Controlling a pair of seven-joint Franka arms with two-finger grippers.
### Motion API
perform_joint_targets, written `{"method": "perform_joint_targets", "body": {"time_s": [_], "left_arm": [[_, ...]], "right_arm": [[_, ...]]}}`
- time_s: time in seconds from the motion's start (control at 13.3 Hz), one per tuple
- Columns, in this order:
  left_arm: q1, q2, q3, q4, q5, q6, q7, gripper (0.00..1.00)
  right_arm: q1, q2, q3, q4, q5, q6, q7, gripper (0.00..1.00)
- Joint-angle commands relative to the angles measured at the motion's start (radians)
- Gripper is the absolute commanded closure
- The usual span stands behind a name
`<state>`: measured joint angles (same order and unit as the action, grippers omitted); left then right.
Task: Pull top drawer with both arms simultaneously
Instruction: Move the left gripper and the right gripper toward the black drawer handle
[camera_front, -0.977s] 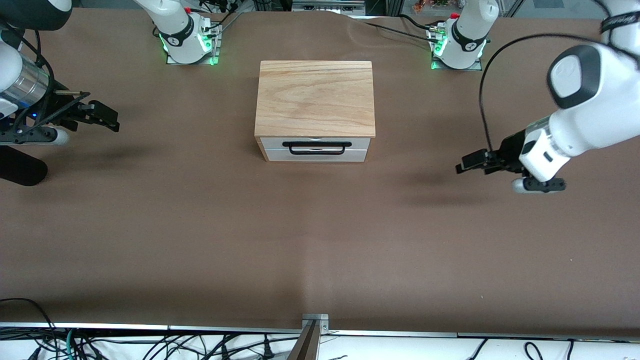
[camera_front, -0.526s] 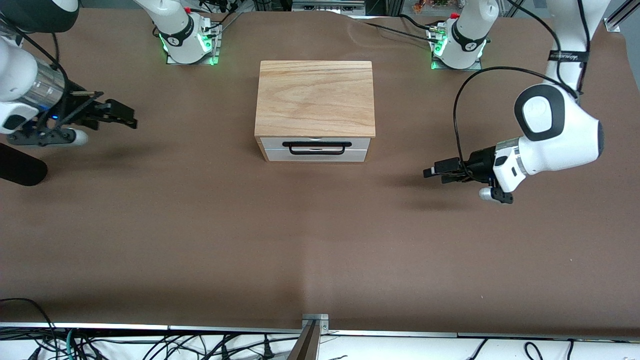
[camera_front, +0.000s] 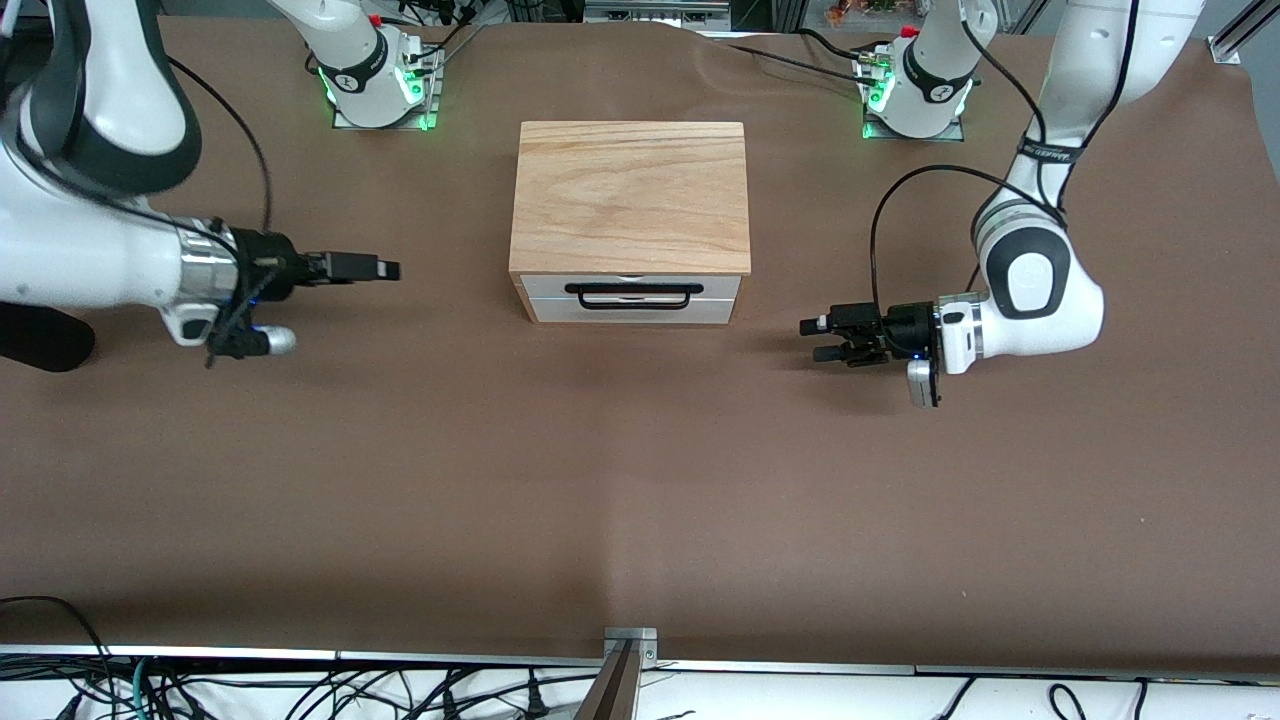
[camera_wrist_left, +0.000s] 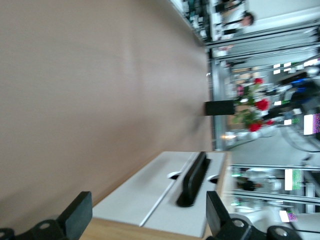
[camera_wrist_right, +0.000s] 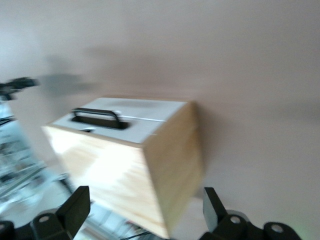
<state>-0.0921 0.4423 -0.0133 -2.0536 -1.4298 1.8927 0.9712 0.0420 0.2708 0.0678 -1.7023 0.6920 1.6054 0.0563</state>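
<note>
From the front view, the cabinet (camera_front: 630, 197) sits mid-table, and the top drawer (camera_front: 632, 287) is shut flush in its face, at 6 o'clock of the oak top, with its black handle (camera_front: 631, 296) across the white panel. The right gripper (camera_front: 385, 269) hangs over bare table at 9 o'clock of the cabinet, toward the right arm's end, pointing at the casing's side. The left gripper (camera_front: 822, 338) hangs over the table at about 4 o'clock of the drawer front, toward the left arm's end, its two fingers parted and empty. Nothing lies between either gripper and the cabinet; the brown table (camera_front: 500, 480) is bare around it.

The left wrist view adds what the front camera flattens: the handle (camera_wrist_left: 192, 179) stands proud of the white fronts, with a seam between two panels, and both fingers (camera_wrist_left: 75, 220) are spread wide.

The right wrist view shows the cabinet's grained side (camera_wrist_right: 170, 165) and the drawer front (camera_wrist_right: 112, 120) obliquely, and the fingers (camera_wrist_right: 75, 207) wide apart, holding nothing.
</note>
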Motion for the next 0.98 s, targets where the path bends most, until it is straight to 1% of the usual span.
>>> {"method": "perform_joint_targets", "body": {"time_s": [0.0,0.08,0.23,0.3,0.45,0.53,0.6,0.68,0.75,0.83,0.9], "left_arm": [[-0.017,0.056,0.003,-0.002,-0.145,-0.082,0.15,0.0],[-0.021,0.085,0.003,-0.002,-0.199,-0.116,0.199,0.0],[-0.046,0.146,0.003,-0.002,-0.28,-0.196,0.23,0.0],[-0.066,0.167,0.003,-0.002,-0.322,-0.21,0.239,0.0],[-0.116,0.2,0.003,-0.002,-0.426,-0.239,0.245,0.04],[-0.133,0.204,0.003,-0.002,-0.454,-0.242,0.244,0.09],[-0.143,0.202,0.003,-0.002,-0.455,-0.242,0.244,0.14],[-0.147,0.2,0.003,-0.002,-0.455,-0.241,0.241,0.21],[-0.15,0.2,0.003,-0.005,-0.455,-0.241,0.242,0.26],[-0.165,0.197,0.003,-0.013,-0.455,-0.236,0.244,0.36],[-0.173,0.193,0.003,-0.016,-0.455,-0.235,0.245,0.51]], "right_arm": [[-0.004,0.088,0.007,0.009,0.122,0.019,-0.126,0.0],[-0.004,0.123,0.013,0.006,0.183,0.04,-0.227,0.0],[-0.004,0.2,0.029,-0.005,0.305,0.08,-0.379,0.0],[-0.004,0.227,0.061,-0.013,0.355,0.124,-0.438,0.0],[-0.004,0.271,0.118,-0.034,0.437,0.22,-0.525,0.0],[-0.002,0.287,0.154,-0.051,0.472,0.269,-0.574,0.0],[-0.002,0.298,0.191,-0.075,0.515,0.325,-0.626,0.0],[-0.002,0.306,0.217,-0.109,0.576,0.365,-0.695,0.0],[-0.001,0.314,0.233,-0.132,0.651,0.373,-0.783,0.02],[-0.001,0.318,0.233,-0.164,0.709,0.363,-0.855,0.08],[-0.001,0.32,0.233,-0.193,0.74,0.36,-0.927,0.08]]}}
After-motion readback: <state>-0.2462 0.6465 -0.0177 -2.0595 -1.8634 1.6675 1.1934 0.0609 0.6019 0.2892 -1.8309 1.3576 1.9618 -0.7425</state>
